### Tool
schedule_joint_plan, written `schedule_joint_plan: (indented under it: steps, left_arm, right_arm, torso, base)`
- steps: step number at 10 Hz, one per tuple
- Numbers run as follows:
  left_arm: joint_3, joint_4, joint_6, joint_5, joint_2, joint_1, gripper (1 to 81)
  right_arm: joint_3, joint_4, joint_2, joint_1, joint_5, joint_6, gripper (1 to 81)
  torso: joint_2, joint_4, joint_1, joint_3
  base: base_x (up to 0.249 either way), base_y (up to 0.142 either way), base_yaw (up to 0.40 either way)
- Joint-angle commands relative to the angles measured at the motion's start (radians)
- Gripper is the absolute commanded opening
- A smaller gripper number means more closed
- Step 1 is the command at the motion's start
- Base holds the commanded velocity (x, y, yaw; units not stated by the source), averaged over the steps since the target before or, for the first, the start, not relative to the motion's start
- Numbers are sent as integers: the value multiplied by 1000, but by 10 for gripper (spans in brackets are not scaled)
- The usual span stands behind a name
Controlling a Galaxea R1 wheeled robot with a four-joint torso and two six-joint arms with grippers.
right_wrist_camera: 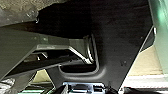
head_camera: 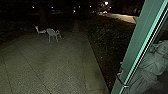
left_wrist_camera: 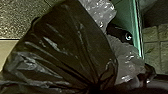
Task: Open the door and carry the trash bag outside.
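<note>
The black trash bag (left_wrist_camera: 62, 47) looms large in the left wrist view, its folds drawn together into a tight neck where my left gripper (left_wrist_camera: 93, 88) holds it. Beside and behind the black plastic lies crumpled clear plastic (left_wrist_camera: 127, 58). In the head view the green door frame (head_camera: 136, 47) slants up the right side, with a curved metal handle (head_camera: 121, 80) low on it. My right gripper's state cannot be made out among the dark robot parts in the right wrist view.
Paving (head_camera: 50, 62) stretches ahead in the dark, with a white chair (head_camera: 52, 33) and another white seat (head_camera: 40, 30) at its far side. Dark planting (head_camera: 107, 37) borders the right of the paving. A pale crumpled shape (head_camera: 152, 65) shows beyond the door frame.
</note>
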Motion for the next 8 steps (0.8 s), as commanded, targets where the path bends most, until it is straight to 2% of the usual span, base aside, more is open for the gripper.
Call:
schedule_joint_plan:
  steps: [1, 2, 3, 5, 6, 7, 8]
  left_arm:
    - [14, -50, -5, 72, -27, -49, 10]
    - [16, -87, -5, 72, -41, -68, 10]
    - [16, -122, -5, 72, -56, -91, 10]
    - [16, -179, -5, 93, -98, -146, 10]
    - [16, -204, -6, 122, -119, -180, 10]
    - [16, -225, -5, 138, -138, -201, 10]
    - [16, -242, -5, 141, -153, -223, 10]
  right_arm:
    - [13, -10, -3, 30, -46, 0, 811]
    - [13, -10, -2, 30, -46, 0, 811]
    - [12, -10, -2, 30, -46, 0, 811]
    - [9, -9, 0, 30, -46, 1, 811]
    - [10, -10, 0, 30, -46, 1, 811]
    - [9, -10, 3, 30, -46, 1, 811]
    - [9, -10, 4, 31, -46, 0, 811]
  torso:
    - [0, 0, 0, -73]
    - [0, 0, 0, -103]
    - [0, 0, 0, -56]
    - [1, 0, 1, -94]
    - [1, 81, 1, -102]
    - [1, 101, 1, -103]
    - [2, 116, 1, -104]
  base:
    - [0, 0, 0]
    - [0, 0, 0]
    - [0, 0, 0]
    - [0, 0, 0]
    - [0, 0, 0]
    - [0, 0, 0]
    - [0, 0, 0]
